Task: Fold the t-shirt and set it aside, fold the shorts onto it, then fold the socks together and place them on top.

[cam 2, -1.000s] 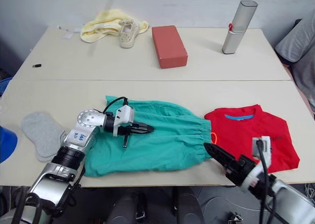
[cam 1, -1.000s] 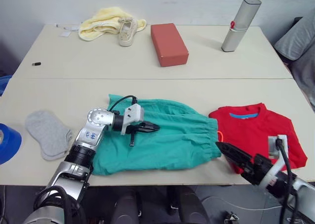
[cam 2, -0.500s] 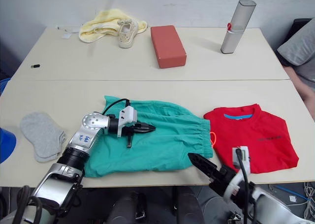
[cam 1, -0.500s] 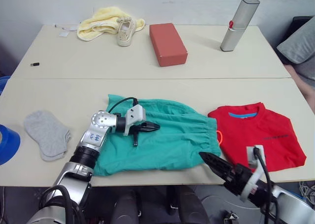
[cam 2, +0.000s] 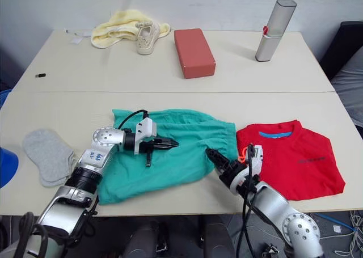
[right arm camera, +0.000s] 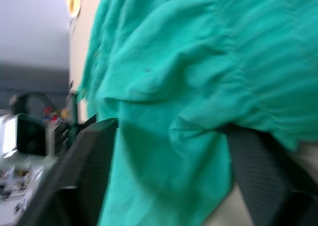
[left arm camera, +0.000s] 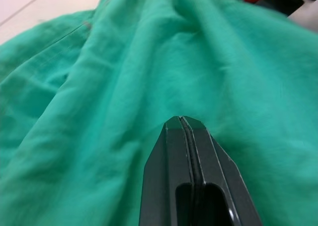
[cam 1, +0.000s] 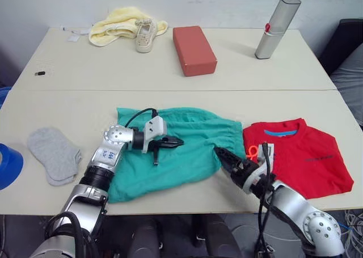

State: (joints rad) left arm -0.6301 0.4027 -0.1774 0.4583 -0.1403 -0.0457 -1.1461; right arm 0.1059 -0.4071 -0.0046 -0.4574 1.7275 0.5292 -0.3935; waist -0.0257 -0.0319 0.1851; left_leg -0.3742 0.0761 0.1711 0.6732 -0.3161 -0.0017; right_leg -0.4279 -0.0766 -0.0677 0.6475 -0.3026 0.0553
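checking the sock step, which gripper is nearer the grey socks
Left. The left gripper rests shut on the middle of the shorts, closer to the socks; the right gripper is at the shorts' near edge, by the waistband.

No text can be read; the dark print on the t-shirt [cam 1: 316, 157] is too small.

We find the shorts [cam 1: 170, 150] at the middle of the table's [cam 1: 170, 71] near half, with the t-shirt [cam 1: 309, 156] just to their right and the socks [cam 1: 54, 154] well apart to their left. The left gripper [cam 1: 177, 141] lies over the shorts' middle; the right gripper [cam 1: 218, 153] sits at their near edge, just left of the waistband. Along the far edge, from left to right, are a towel [cam 1: 116, 25], a shoe [cam 1: 146, 34] touching it, a block [cam 1: 194, 50] and an upright flask [cam 1: 277, 27].
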